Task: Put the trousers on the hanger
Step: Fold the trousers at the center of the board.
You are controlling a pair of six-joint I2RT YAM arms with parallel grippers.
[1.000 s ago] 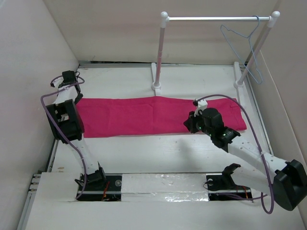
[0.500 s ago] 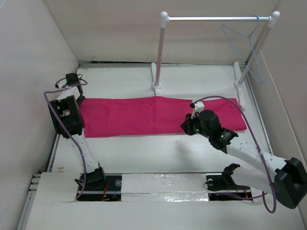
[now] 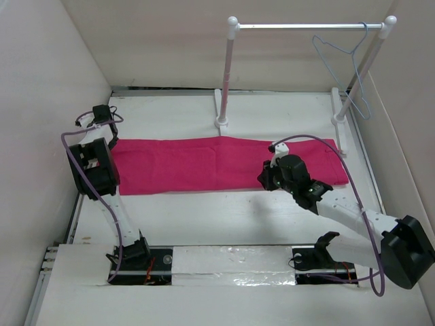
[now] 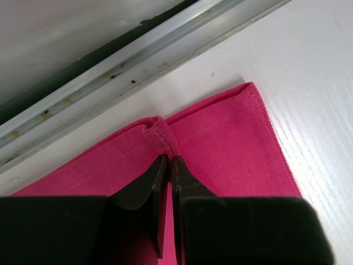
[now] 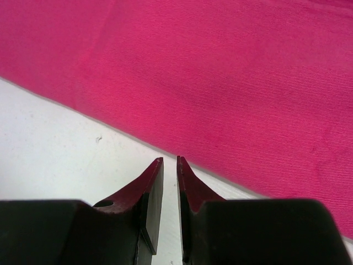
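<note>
The magenta-pink trousers [image 3: 204,163] lie flat and stretched left to right across the table. The pale-blue wire hanger [image 3: 350,61] hangs on the rack bar at the back right. My left gripper [image 3: 111,140] is at the trousers' left end; in the left wrist view it [image 4: 167,160] is shut on a raised fold of the pink cloth [image 4: 162,136] near the corner. My right gripper [image 3: 266,178] hovers at the trousers' near edge, right of centre. In the right wrist view it [image 5: 170,160] is shut with nothing between its fingers, tips over bare table just short of the cloth [image 5: 220,83].
A rack with white posts [image 3: 228,75] and a silver bar [image 3: 306,26] stands at the back, its feet just behind the trousers. White walls close in left, right and back. An aluminium rail [image 4: 138,55] runs along the table's left edge beside the left gripper.
My right gripper has moved a little down, at the trousers' near edge. My left arm has shifted slightly down at the left end of the cloth. The trousers lie as before.
</note>
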